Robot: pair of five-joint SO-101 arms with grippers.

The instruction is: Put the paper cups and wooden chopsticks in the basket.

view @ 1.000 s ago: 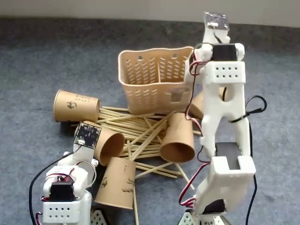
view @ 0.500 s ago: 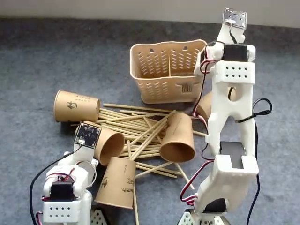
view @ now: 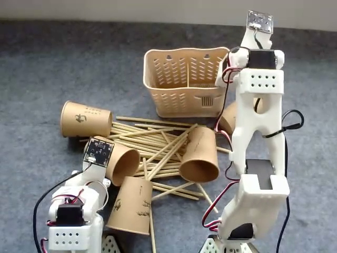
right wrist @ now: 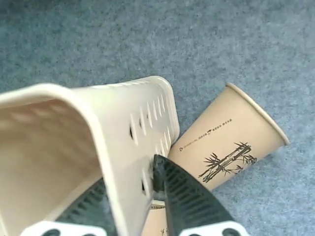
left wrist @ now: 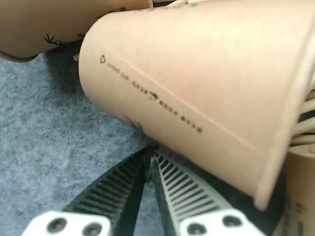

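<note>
Five paper cups (view: pixel 200 155) and wooden chopsticks (view: pixel 152 139) lie outside the basket (view: pixel 179 100), whose wall right gripper (right wrist: pixel 130 178) pinches, seemingly positioning it; left gripper (left wrist: pixel 149 156), closed empty beside a cup (left wrist: pixel 197 83), must open next.

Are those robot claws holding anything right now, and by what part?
The right gripper clamps the beige slotted plastic basket by its side wall, near the rim. The left gripper holds nothing.

High view looks steeply down from above; close wrist views share its cups and, in the right one only, its basket.
</note>
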